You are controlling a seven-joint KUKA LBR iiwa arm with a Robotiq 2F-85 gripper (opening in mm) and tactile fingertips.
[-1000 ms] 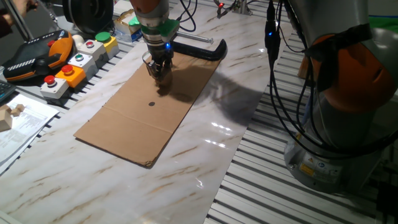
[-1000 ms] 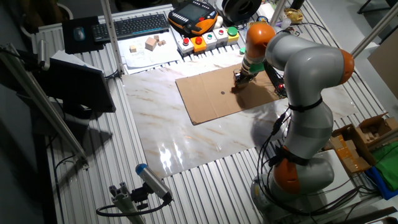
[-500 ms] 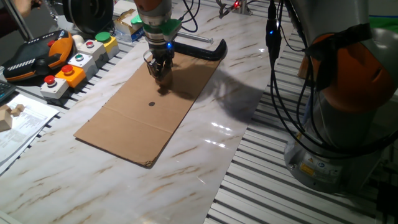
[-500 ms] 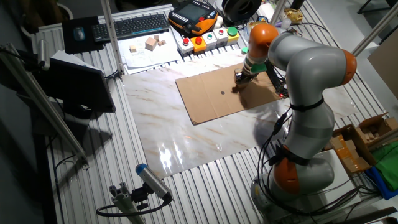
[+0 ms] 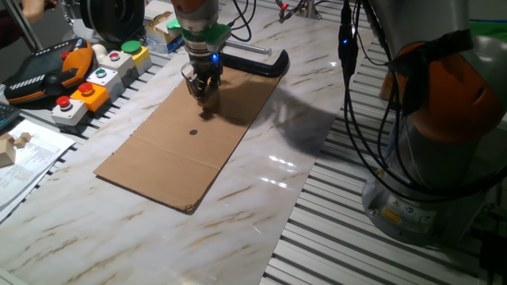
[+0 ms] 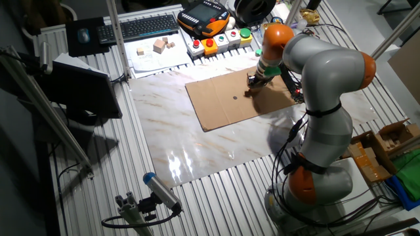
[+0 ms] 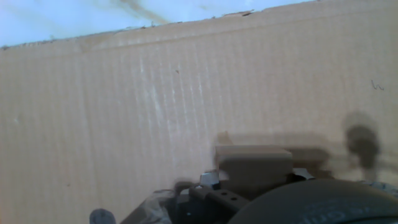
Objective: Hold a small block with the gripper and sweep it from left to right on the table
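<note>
We think the picking up is done: our hand (image 5: 204, 96) is closed around the small block (image 7: 254, 167), low over the cardboard sheet (image 5: 190, 138) on the bench (image 5: 261, 214). The block sits right between our fingers. How much sweeping is left, we cannot tell.

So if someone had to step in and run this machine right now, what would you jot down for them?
Hand: down low over the cardboard sheet, near its far end. It looks shut on the block, which shows between the fingers in the hand view.
Block: at the cardboard, not on bare table; contact cannot be told.
Spare wooden pieces lie on paper by the keyboard.
Done: block picked up and brought down to the sheet.
Left: the left-to-right sweep; how far it has gone cannot be told.
</note>
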